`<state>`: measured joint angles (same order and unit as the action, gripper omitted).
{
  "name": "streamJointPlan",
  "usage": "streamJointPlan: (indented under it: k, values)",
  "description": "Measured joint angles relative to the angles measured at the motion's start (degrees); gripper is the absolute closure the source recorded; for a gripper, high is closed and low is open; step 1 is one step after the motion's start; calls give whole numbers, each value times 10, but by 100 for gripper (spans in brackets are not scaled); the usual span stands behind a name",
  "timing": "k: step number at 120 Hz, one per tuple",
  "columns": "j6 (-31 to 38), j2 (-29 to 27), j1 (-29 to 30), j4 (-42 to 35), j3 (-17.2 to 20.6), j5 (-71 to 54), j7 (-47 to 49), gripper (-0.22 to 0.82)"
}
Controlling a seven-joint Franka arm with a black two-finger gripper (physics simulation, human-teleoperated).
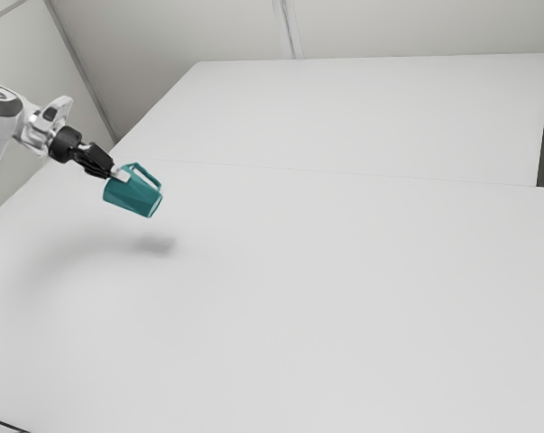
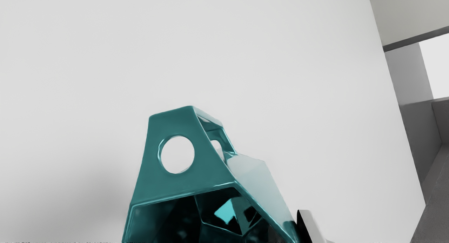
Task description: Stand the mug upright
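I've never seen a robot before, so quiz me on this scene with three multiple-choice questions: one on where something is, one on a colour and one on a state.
1. Where is the mug?
A) On the floor
B) Inside a box
C) In the gripper, above the table

2. What colour is the mug?
A) Teal
B) Red
C) Yellow

3. How is the mug turned?
A) Fully upright
B) Tilted
C) Fully upside down

Right letters:
1: C, since the exterior view shows it at the gripper's tips, its shadow lying apart from it on the table.
2: A, since its walls and handle are blue-green.
3: B, since its sides slant in the exterior view.
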<state>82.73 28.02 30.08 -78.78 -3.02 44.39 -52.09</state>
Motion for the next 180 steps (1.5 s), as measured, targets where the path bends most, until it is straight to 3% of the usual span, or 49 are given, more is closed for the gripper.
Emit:
streamJointPlan:
  k: [16, 29, 49, 74, 107, 180]
  values:
    - [49, -46, -52, -26, 1, -79, 28, 79]
    - [113, -97, -97, -93, 1, -147, 58, 79]
    - [210, -135, -177, -151, 2, -269, 123, 79]
    - [327, -184, -233, -251, 9, -374, 209, 79]
    - [435, -235, -248, -377, 43, -444, 317, 79]
    - [498, -190, -247, -403, 51, -471, 457, 77]
